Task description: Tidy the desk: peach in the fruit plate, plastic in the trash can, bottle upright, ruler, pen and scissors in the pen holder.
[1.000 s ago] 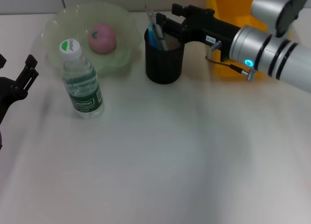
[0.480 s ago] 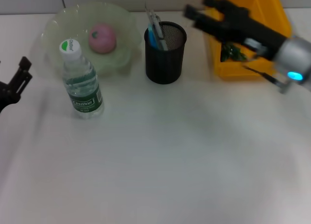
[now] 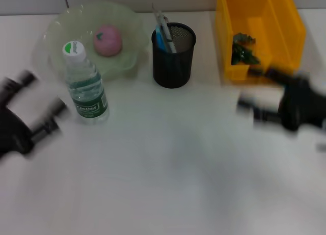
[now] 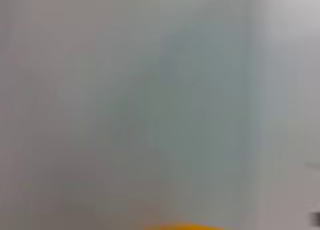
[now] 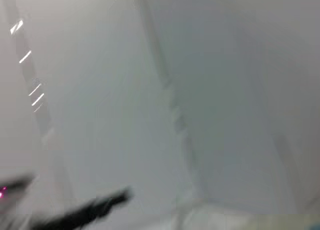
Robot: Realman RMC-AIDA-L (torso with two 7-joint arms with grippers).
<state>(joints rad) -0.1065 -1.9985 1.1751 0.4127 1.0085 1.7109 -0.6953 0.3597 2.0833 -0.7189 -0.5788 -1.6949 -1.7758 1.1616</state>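
The pink peach (image 3: 107, 40) lies in the pale green fruit plate (image 3: 56, 26) at the back left. Just in front of the plate the water bottle (image 3: 85, 87) stands upright. The black mesh pen holder (image 3: 173, 59) holds a pen and other thin tools (image 3: 164, 28); I cannot tell them apart. Green plastic (image 3: 243, 49) lies inside the yellow trash can (image 3: 260, 21) at the back right. My left gripper (image 3: 41, 95) is low at the left, beside the bottle, open and empty. My right gripper (image 3: 247, 88) is in front of the trash can, open and empty. Both are smeared by motion.
The white table (image 3: 163, 174) stretches in front of the objects. Both wrist views are blurred and show mostly pale surface.
My right arm has swung away from the pen holder, past the trash can, up and toward the table's right side. My left gripper has moved in from the left edge toward the bottle.
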